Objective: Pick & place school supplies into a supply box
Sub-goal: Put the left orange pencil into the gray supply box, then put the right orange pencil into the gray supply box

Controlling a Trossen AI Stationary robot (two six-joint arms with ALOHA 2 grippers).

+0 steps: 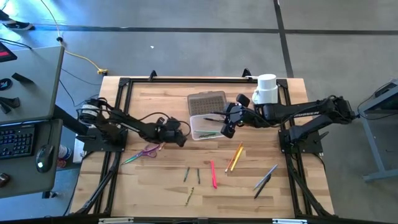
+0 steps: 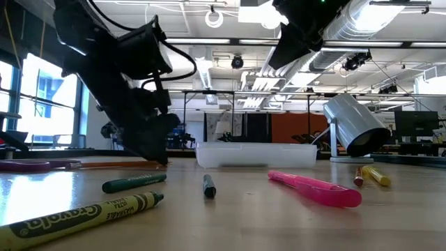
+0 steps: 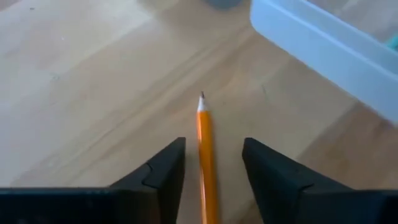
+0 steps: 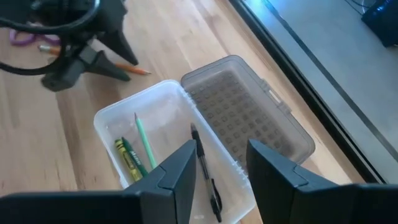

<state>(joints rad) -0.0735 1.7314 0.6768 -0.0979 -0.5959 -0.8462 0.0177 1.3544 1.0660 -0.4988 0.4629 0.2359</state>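
Orange pencil (image 3: 205,155) lies between my left gripper's (image 3: 213,163) spread fingers, untouched; my right gripper (image 4: 219,169) open above supply box (image 4: 166,109), black pen (image 4: 204,168) inside it.

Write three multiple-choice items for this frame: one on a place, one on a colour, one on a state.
1. Where is the orange pencil?
A. in the supply box
B. on the table between the left claw's fingers
C. in the white mug

2. What colour is the marker lying nearest the low camera's right side?
A. pink
B. blue
C. white

3. How is the supply box lid?
A. shut
B. removed and missing
C. hinged open, lying flat beside the box

Answers:
1 B, the left wrist view shows it lying on the wood between the open fingers of the left claw.
2 A, it is plainly pink.
3 C, the right wrist view shows the dotted lid folded back.
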